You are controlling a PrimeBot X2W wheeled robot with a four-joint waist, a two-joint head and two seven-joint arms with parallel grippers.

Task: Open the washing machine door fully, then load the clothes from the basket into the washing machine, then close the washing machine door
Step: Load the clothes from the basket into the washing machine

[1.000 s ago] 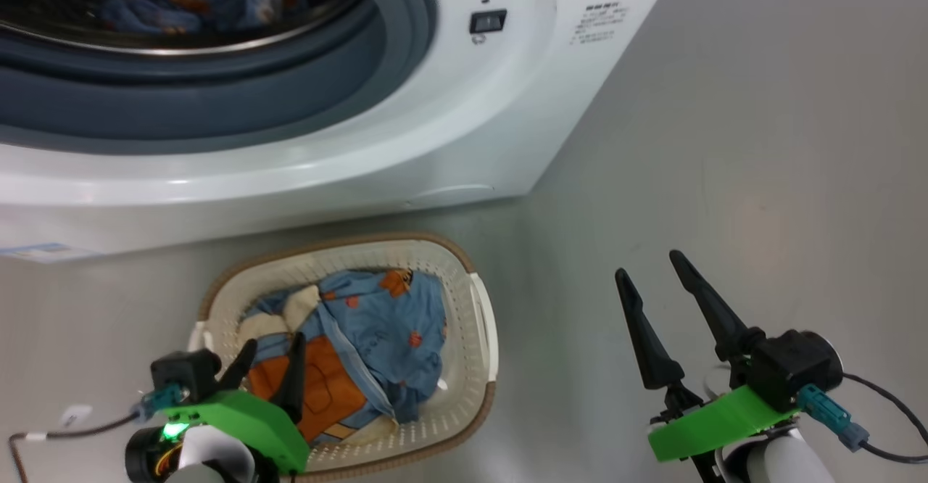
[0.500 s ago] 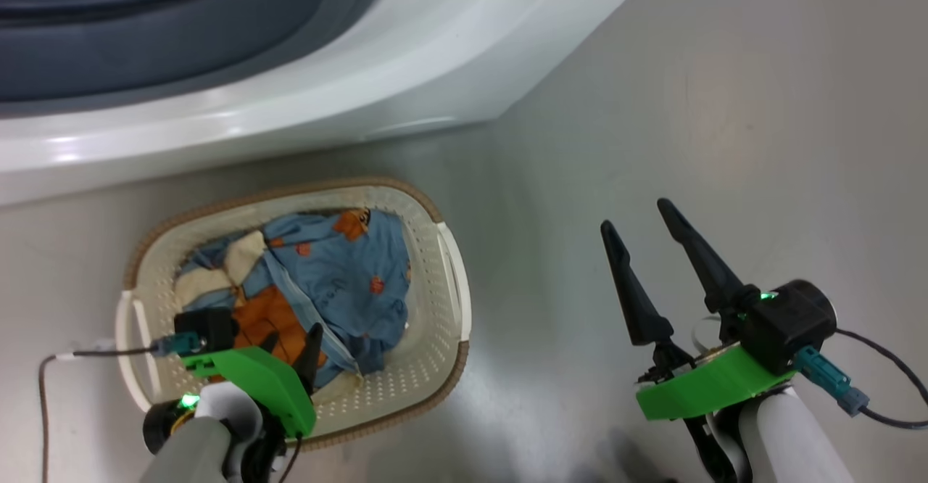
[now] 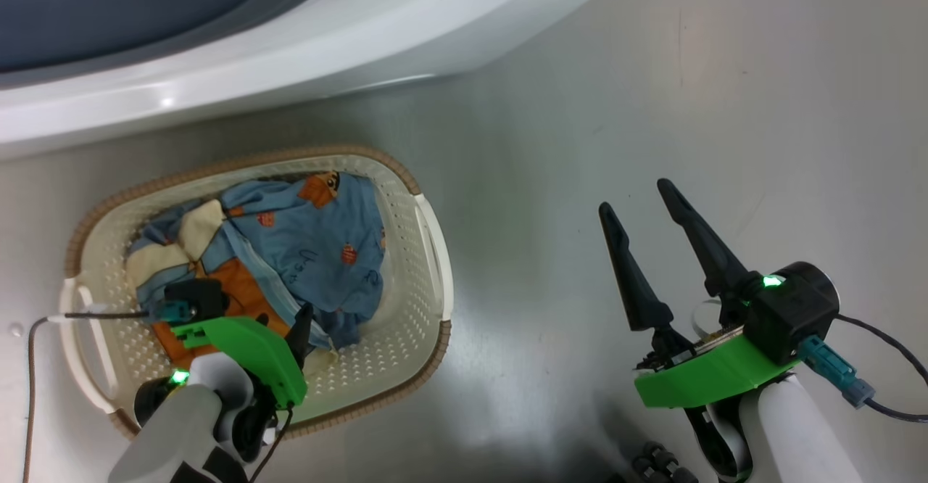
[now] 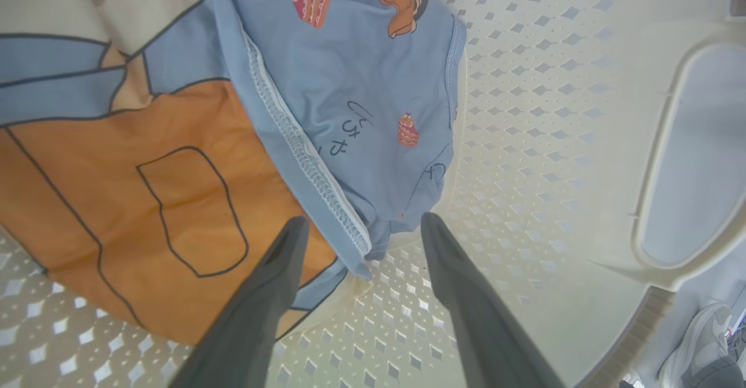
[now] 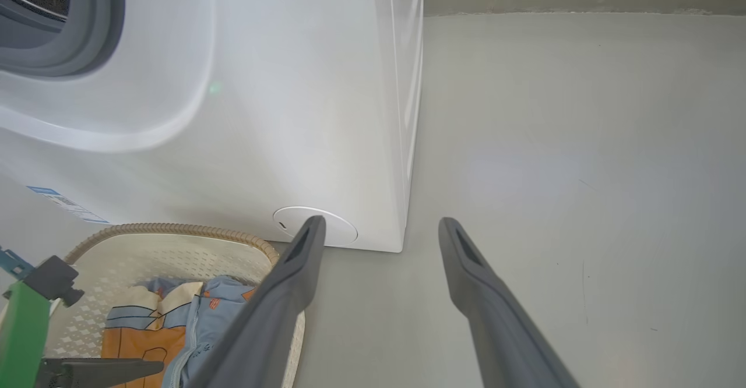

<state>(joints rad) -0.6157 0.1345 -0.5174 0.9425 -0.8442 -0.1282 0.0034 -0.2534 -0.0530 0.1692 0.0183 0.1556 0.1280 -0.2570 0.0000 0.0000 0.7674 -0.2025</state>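
The left gripper (image 4: 362, 222) hangs low inside the basket (image 3: 433, 251), its jaws open at the edge of the clothes (image 3: 312, 244) — gripping nothing. The right gripper (image 3: 634, 196) is open too, over the floor (image 3: 652, 69). The basket stands before the washing machine (image 3: 290, 40).

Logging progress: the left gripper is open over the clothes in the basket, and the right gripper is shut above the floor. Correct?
No: the right gripper is open, jaws apart, as the right wrist view shows. The left gripper is indeed open over the clothes in the basket.
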